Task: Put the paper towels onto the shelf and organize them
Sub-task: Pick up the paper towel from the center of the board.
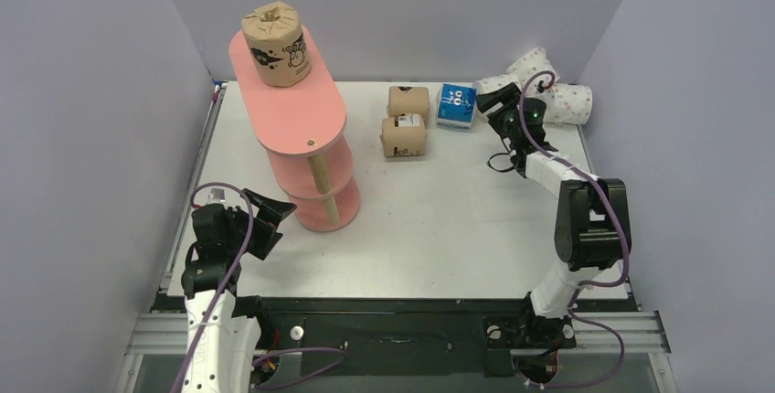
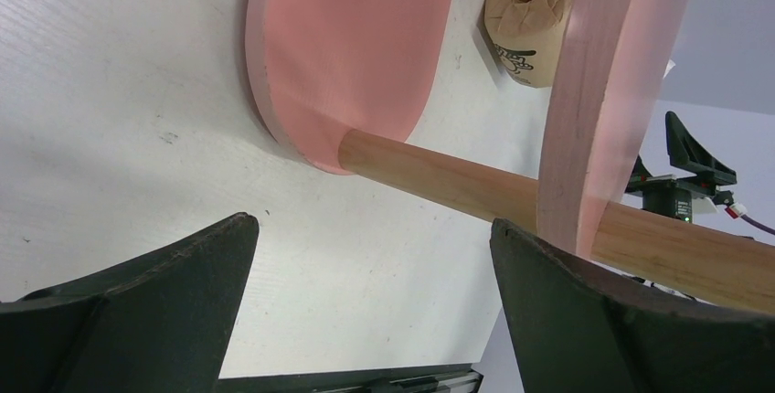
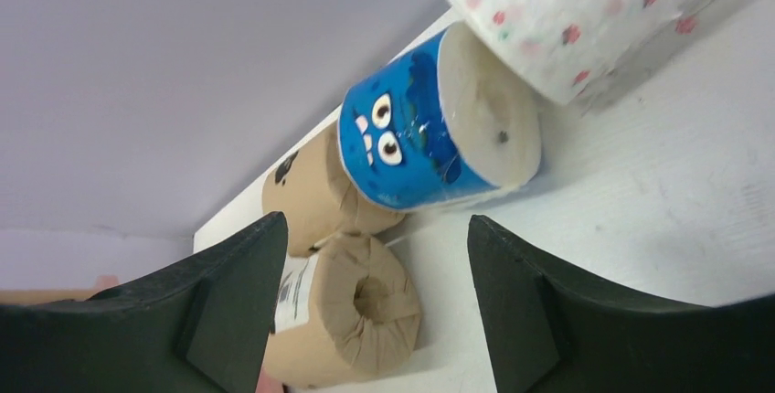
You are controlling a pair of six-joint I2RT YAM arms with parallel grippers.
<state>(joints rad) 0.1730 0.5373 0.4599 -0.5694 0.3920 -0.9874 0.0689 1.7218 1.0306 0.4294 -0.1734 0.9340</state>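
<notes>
The salmon-pink shelf (image 1: 291, 110) stands at the left, with one brown roll (image 1: 276, 44) upright on its top board. Two brown rolls (image 1: 408, 100) (image 1: 404, 136) and a blue roll (image 1: 456, 105) lie on the table mid-back. White pink-dotted rolls (image 1: 568, 101) are bunched at the back right corner. My right gripper (image 1: 493, 108) is open just right of the blue roll (image 3: 429, 128), holding nothing, and a brown roll (image 3: 352, 320) lies beyond its fingers. My left gripper (image 1: 277, 219) hangs open and holds nothing beside the shelf's bottom board (image 2: 347, 46) and wooden post (image 2: 439, 178).
Grey walls close in the table on the left, back and right. The table's near edge meets a black rail (image 1: 384, 329) where both arm bases are bolted. A purple cable (image 1: 233, 228) loops along the left arm.
</notes>
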